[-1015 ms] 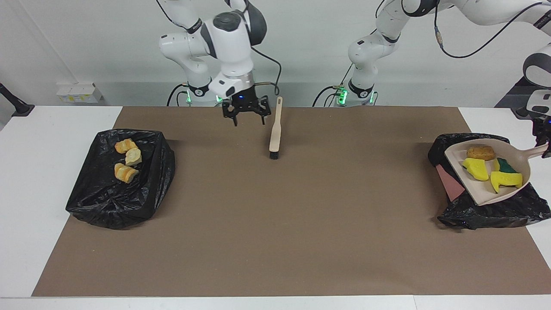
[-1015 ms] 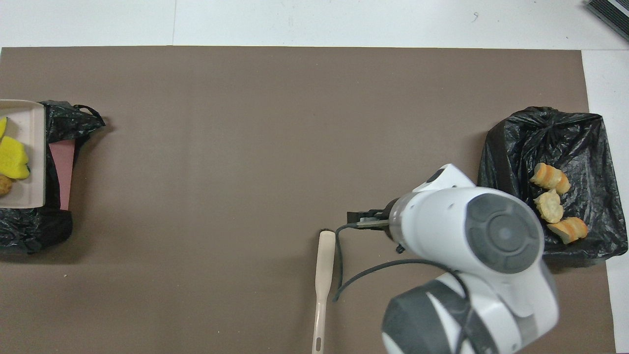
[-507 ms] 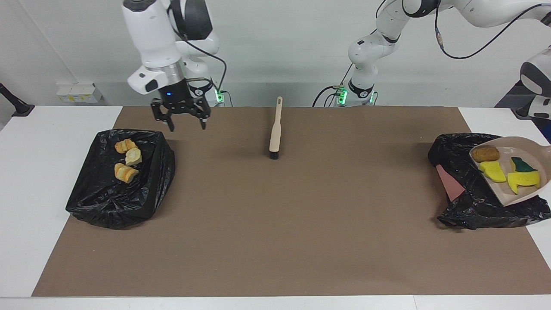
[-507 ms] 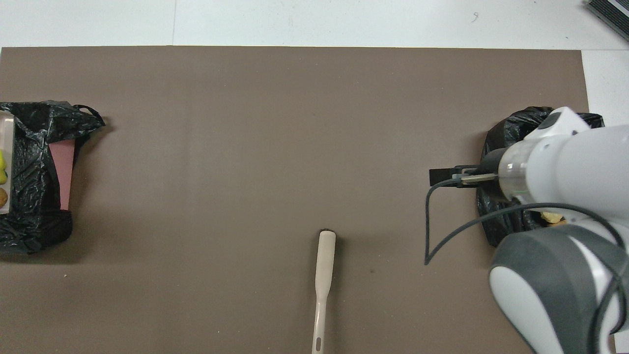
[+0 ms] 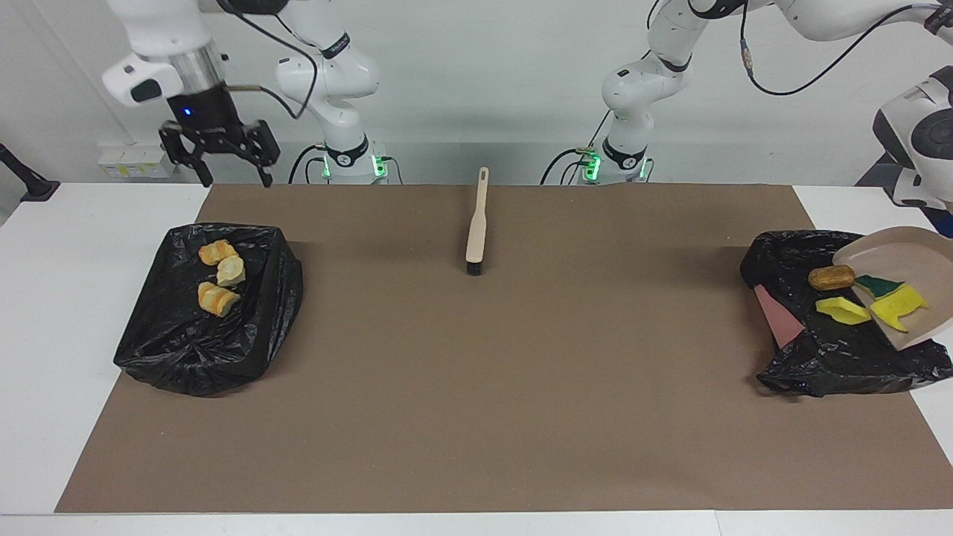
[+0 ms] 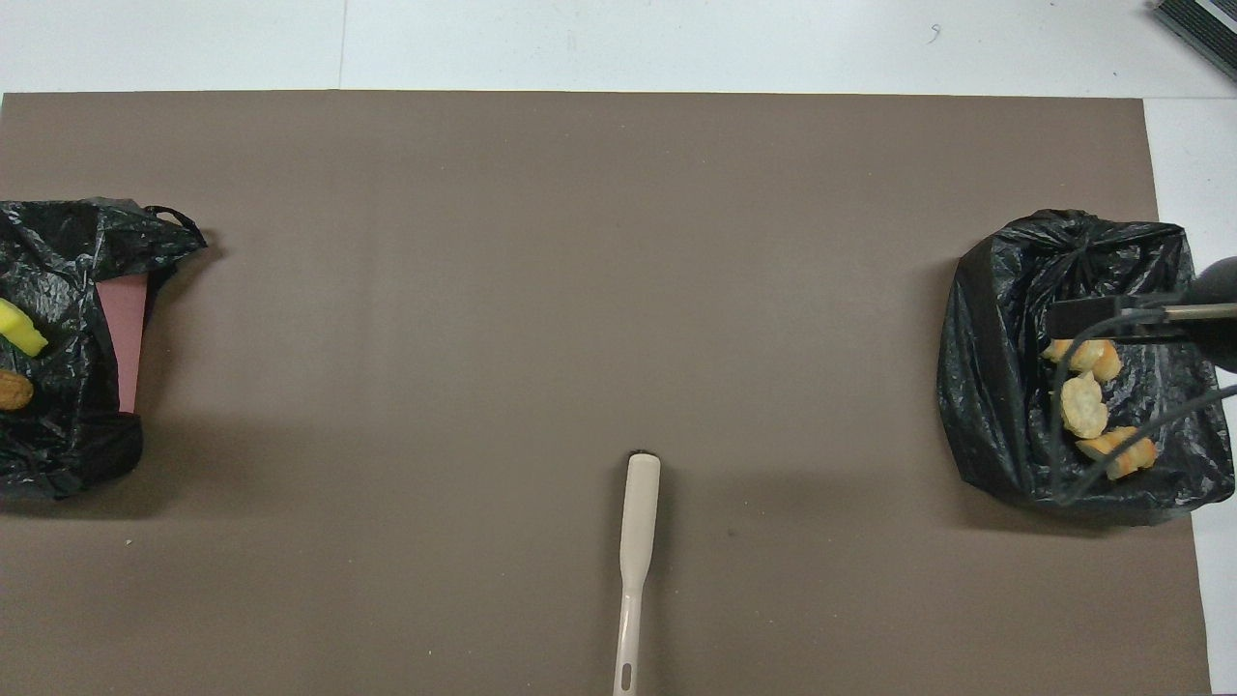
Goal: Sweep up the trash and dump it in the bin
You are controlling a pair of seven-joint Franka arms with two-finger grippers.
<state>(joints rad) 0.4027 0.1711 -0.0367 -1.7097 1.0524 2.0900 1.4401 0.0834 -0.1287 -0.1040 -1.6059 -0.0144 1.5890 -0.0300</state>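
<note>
scraps (image 5: 841,309): light, squishy, sliding off tilted dustpan (image 5: 912,268) into bin (image 5: 782,257)
right gripper (image 5: 218,152): fingers wide, empty
left gripper: offscreen, can't tell

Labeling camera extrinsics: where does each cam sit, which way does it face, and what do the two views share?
Facing view: high across the table, looking at the robots; both arm bases show, the right gripper raised with jaws open above the table edge by the bread bin, the dustpan tilted over the sponge bin.
Overhead view: above the robots' end, looking steeply down and forward; only part of the right arm's wrist shows.
Shared: brush, brown mat, both bins, half a turn apart.
</note>
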